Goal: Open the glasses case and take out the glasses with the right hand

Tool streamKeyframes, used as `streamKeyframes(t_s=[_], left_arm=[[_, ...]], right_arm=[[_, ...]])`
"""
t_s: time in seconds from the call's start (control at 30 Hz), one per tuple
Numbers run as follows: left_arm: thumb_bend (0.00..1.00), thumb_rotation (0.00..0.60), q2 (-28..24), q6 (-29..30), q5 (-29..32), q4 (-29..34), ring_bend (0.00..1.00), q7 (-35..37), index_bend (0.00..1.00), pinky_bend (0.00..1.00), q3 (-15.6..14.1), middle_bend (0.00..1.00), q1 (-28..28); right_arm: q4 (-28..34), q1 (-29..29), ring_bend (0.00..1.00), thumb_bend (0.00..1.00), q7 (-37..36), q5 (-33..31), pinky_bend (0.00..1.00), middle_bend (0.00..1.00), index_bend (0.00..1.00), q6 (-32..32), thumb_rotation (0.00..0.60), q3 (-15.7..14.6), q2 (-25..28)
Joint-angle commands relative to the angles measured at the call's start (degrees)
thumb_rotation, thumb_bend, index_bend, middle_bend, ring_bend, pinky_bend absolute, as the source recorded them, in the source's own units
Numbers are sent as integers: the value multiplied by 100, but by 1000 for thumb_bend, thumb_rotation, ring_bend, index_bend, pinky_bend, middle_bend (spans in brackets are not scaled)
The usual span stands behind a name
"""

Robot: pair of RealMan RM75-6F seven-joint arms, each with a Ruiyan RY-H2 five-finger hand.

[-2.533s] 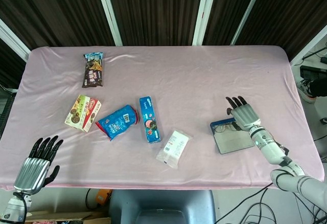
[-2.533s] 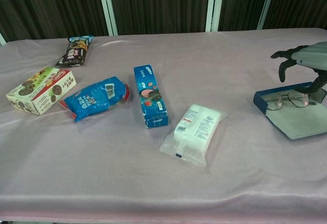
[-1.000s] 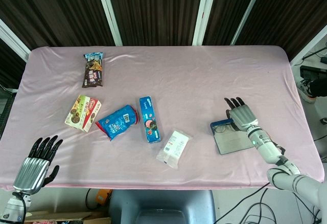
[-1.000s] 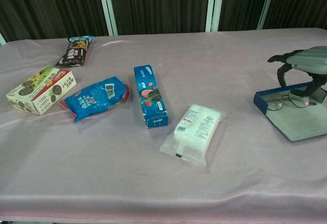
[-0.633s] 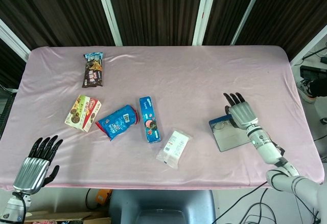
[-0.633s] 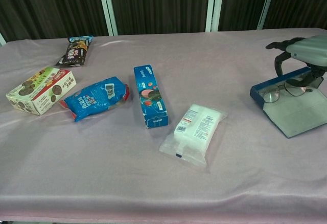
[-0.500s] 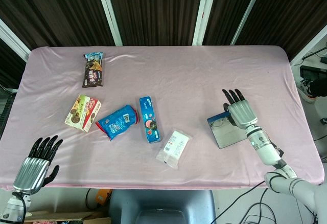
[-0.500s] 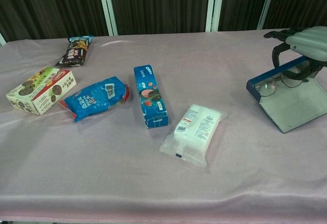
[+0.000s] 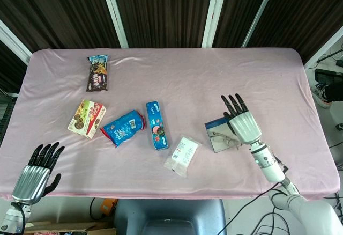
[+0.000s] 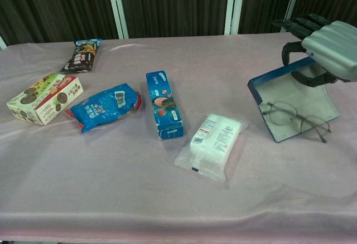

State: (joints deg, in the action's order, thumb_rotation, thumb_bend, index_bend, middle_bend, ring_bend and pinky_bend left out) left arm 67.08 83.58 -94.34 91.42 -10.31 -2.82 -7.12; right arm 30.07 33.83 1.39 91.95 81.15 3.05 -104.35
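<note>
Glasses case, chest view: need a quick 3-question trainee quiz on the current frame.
1. True or false: the glasses case lies flat on the table.
2. Where are the glasses? A) on the cloth beside the case B) against the case's pale inner face C) pinched in the right hand
3. Which item lies closest to the case on the table?

Key
1. False: the right hand holds it tilted up by its far edge.
2. B.
3. The white packet.
</note>
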Motion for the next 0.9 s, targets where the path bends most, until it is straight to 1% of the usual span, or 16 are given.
streamKeyframes(t_s=[0.03, 0.17, 0.37, 0.47, 0.53, 0.6, 0.7, 0.8, 0.9], left_arm=[[392, 600, -5, 5, -1, 1, 0, 6, 0, 0, -1, 0, 4], [391, 600, -11, 11, -2, 0, 0, 18, 0, 0, 1, 0, 6], [392, 600, -10, -4, 1, -1, 0, 16, 0, 0, 1, 0, 2], [392, 600, -2, -12, -3, 1, 0, 0, 0, 0, -2, 0, -1], [391, 600, 7, -19, -6, 2, 0, -21, 0, 0, -4, 0, -3], [391, 600, 19, -33, -4, 4, 0, -47, 0, 0, -6, 0, -6], [391, 600, 34, -62, 3, 6, 0, -85, 0, 0, -8, 0, -15], [391, 600, 41, -66, 23, 12, 0, -100, 0, 0, -1, 0, -13], [391, 600, 47, -70, 59, 16, 0, -117, 0, 0, 13, 0, -9]], right_arm=[[-444, -48, 0, 550, -174, 82, 0, 17, 684, 40, 600, -73, -353], [-679, -33, 0, 549, -179, -11, 0, 18, 684, -75, 600, -14, -462], [-918, 44, 0, 549, -71, -204, 0, 21, 684, -224, 600, 154, -430], [-1092, 139, 0, 548, 165, -379, 0, 22, 682, -387, 600, 317, -397], [-1150, 204, 0, 543, 248, -541, 0, 22, 673, -618, 600, 446, -368], [-1209, 261, 0, 545, 347, -701, 0, 22, 644, -954, 600, 550, -355], [-1222, 315, 0, 546, 425, -955, 0, 22, 570, -1537, 600, 694, -406], [-1229, 339, 0, 547, 377, -1098, 0, 22, 504, -1900, 600, 760, -480], [-1264, 363, 0, 542, 302, -1207, 0, 23, 404, -2187, 600, 807, -542]])
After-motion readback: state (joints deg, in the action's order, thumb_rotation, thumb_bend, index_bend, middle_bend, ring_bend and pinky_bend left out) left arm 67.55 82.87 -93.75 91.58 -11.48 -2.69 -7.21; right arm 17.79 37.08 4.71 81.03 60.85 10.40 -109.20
